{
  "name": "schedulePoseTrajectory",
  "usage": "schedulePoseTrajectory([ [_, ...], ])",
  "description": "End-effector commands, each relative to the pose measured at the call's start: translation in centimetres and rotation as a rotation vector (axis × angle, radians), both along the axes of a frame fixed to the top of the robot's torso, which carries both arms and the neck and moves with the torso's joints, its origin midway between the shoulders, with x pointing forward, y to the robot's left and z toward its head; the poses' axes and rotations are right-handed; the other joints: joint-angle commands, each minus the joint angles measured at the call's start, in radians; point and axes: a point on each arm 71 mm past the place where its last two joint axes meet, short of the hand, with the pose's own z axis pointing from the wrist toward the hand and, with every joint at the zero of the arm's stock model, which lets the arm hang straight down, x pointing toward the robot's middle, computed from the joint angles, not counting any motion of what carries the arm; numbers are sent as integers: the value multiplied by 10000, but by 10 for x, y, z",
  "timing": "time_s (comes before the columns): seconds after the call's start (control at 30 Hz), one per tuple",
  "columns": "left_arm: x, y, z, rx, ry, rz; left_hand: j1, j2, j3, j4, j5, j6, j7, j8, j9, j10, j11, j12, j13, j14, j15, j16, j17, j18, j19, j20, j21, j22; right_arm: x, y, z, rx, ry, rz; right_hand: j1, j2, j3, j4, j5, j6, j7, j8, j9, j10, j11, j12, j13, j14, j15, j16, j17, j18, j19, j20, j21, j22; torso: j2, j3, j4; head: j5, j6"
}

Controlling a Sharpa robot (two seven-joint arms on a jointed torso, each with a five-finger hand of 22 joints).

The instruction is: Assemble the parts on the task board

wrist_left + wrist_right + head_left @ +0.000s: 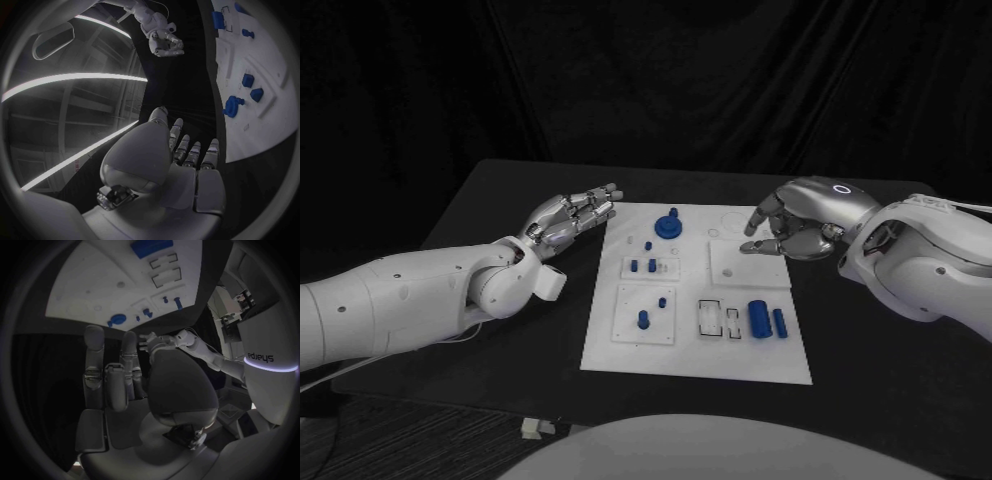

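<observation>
Now | one task board (625, 352) | two hands: left hand (574, 216), right hand (793, 220) empty

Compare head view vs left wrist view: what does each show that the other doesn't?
Head view alone: the whole task board with its near edge, and the left hand from outside, beside the board's left edge, holding nothing.
Left wrist view alone: the left hand's palm and fingers from behind, stretched out and apart.
Both: the round blue part at the board's far end, other blue parts, and the right hand curled at the board's far right.
</observation>
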Motion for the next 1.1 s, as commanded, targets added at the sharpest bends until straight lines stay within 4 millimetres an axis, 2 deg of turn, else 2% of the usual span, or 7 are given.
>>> schedulePoseTrajectory([
  [0.03,0,-1,11,-845,-1398,183,-57,24,14,23,57,58,10,45,9,53,-3,40,15,12,-75,41,11,159,20,-71,1,-6,3,-15,-22,-1397,2341,-1955,-1046,-41,-52,84,11,413,-121,95,245,1004,-247,3045,3789,1046,-113,588,2635,-186,194,-132,1307,1084,7,-15,-11,-125,-1],
  [0.07,0,-1,11,-845,-1382,169,-46,46,27,22,65,34,23,40,4,43,11,14,10,9,-71,34,9,170,14,-68,-2,-19,4,-17,-23,-1558,2496,-2185,-1780,-341,238,60,-2,444,-184,58,517,1534,-255,5115,6650,1046,-99,588,2635,-114,-74,-238,1034,1000,9,-14,-17,-146,-1],
  [0.23,0,-2,10,-842,-1319,125,-9,92,61,14,76,57,69,43,2,72,76,113,22,14,-55,54,14,203,15,-49,0,-11,7,-24,-33,-2638,3324,-3209,-3125,-854,254,81,193,1377,-450,503,1245,2671,-286,6824,9508,1046,-214,588,2635,-264,104,-222,2426,1175,55,7,-32,-194,-1],
  [0.43,0,-1,10,-824,-1254,105,22,102,78,8,85,104,121,55,5,126,143,230,36,21,-43,73,17,238,23,-29,6,10,10,-24,-44,-3244,4553,-3842,-3106,-614,516,73,677,2067,-701,633,1809,2671,-515,6824,9508,1046,-430,588,2635,-443,424,-447,4191,1428,56,10,-14,-201,-1],
  [0.5,0,-1,9,-826,-1225,82,37,109,88,4,91,111,134,58,6,136,160,245,37,23,-32,78,18,250,33,-15,12,33,12,-23,-45,-3293,4708,-3917,-2862,-449,691,46,1546,2269,-806,690,2037,2671,-613,6824,9508,1046,-512,588,2635,-533,565,-528,4916,1544,52,9,-3,-216,-1],
  [0.57,0,-2,9,-832,-1194,53,58,121,104,-1,99,107,150,58,5,143,180,258,37,26,-20,83,19,263,42,6,18,50,13,-21,-47,-3330,4788,-3949,-2882,-460,679,42,1628,2301,-830,690,2139,2671,-639,6824,9508,1046,-545,588,2635,-581,630,-563,5282,1606,46,8,7,-227,-1],
  [1.1,0,-1,8,-812,-1070,4,101,139,135,-8,103,156,189,69,9,165,228,313,41,30,11,96,22,291,63,55,30,81,15,-5,-64,-3353,5084,-3920,-2918,-562,556,38,906,2480,-907,669,2562,2671,-716,6824,9508,1046,-613,588,2635,-585,600,-637,5473,1599,45,7,2,-199,-1],
])
